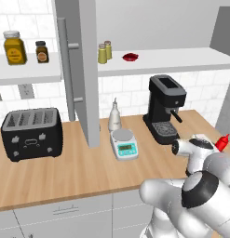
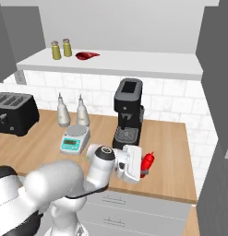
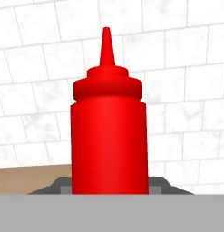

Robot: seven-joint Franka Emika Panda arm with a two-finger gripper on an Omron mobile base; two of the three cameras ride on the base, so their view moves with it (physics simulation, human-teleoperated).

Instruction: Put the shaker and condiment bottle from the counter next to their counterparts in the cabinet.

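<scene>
Condiment bottle (image 3: 109, 136) is held tilted above the tabletop (image 1: 79, 172), right of the coffee machine (image 2: 128, 113), filling the hand view close up. Gripper (image 2: 142, 169) sits around it, clasping it, though the fingertips are hidden. Two shakers (image 1: 104, 52) share the cabinet shelf (image 1: 172, 60).

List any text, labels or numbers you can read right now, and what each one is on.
No text is legible.
Kitchen scale: its display is lit teal, but any digits are too small to read.
Amber jars: orange labels, any print too blurred to read.
Toaster: small pale marks on the front, not legible.
Condiment bottle: plain red, no label.
Coffee machine: no marking readable.
</scene>
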